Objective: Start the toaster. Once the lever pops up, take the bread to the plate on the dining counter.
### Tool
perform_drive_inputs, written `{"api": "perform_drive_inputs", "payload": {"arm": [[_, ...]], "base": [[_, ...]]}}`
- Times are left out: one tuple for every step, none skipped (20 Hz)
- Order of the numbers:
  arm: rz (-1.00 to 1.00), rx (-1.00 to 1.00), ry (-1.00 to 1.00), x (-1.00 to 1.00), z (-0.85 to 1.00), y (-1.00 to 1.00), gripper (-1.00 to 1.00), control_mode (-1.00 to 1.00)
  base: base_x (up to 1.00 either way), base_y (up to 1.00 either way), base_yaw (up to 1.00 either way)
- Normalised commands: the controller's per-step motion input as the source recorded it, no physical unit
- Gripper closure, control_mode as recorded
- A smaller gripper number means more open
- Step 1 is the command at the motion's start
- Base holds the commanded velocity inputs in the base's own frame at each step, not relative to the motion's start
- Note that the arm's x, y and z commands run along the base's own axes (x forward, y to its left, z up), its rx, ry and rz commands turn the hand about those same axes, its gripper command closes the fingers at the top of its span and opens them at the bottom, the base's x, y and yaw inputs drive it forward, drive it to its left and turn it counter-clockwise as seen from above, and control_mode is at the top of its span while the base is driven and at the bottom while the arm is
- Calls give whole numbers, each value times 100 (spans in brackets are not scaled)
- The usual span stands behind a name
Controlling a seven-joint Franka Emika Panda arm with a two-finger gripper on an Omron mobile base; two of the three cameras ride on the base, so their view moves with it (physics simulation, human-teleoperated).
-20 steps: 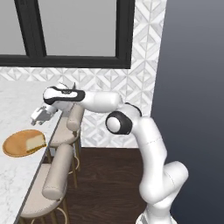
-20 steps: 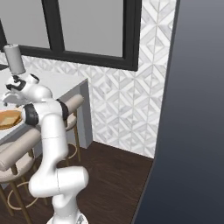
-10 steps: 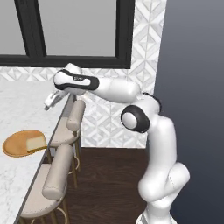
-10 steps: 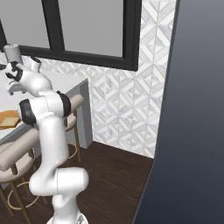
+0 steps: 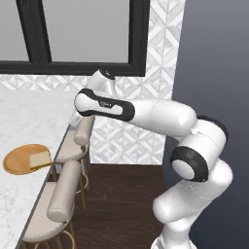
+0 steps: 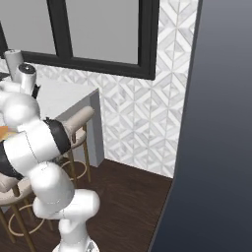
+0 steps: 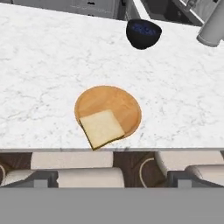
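the gripper (image 7: 112,183) is hanging above the stools (image 5: 65,194) at the edge of the counter (image 7: 43,65), its jaws standing wide apart and holding nothing; the two dark tips are sitting far out toward either side of the hand view with only stool cushions between them.

straight ahead of the gripper and below it, the bread (image 7: 101,128) is lying flat on the plate (image 7: 118,100). it is resting on the plate's near part, with one corner sticking out past the rim toward the counter edge, probably because it was let go from this side. the plate itself is sitting close to the counter's near edge, within easy reach of the arm. in the left base view, the bread (image 5: 40,157) is showing as a pale wedge on the side of the plate (image 5: 17,159) nearer the stools.

beyond the plate, farther from the gripper, a dark bowl (image 7: 143,33) is standing on the counter, and a pale grey cylinder (image 7: 213,27) is standing upright off to the far right of the hand view. both are well apart from the plate.

judging by the slice on the plate and the empty jaws, the delivery is looking done. the overhanging corner is the one loose point, though most of the slice is being carried by the plate.
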Motion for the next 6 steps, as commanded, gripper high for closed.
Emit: {"api": "perform_drive_inputs", "payload": {"arm": [[-12,0,-30,-66,23,-80,-100,-100],[-14,0,-22,-54,21,-74,-100,-100],[-13,0,-16,-41,22,-76,-100,-100],[-14,2,-10,-33,14,-74,-100,-100],[-14,3,-7,-27,9,-75,-100,-100],[-13,8,0,-11,14,-74,-100,-100]], "base": [[0,0,0],[0,0,0],[0,0,0],[0,0,0],[0,0,0],[0,0,0]]}}
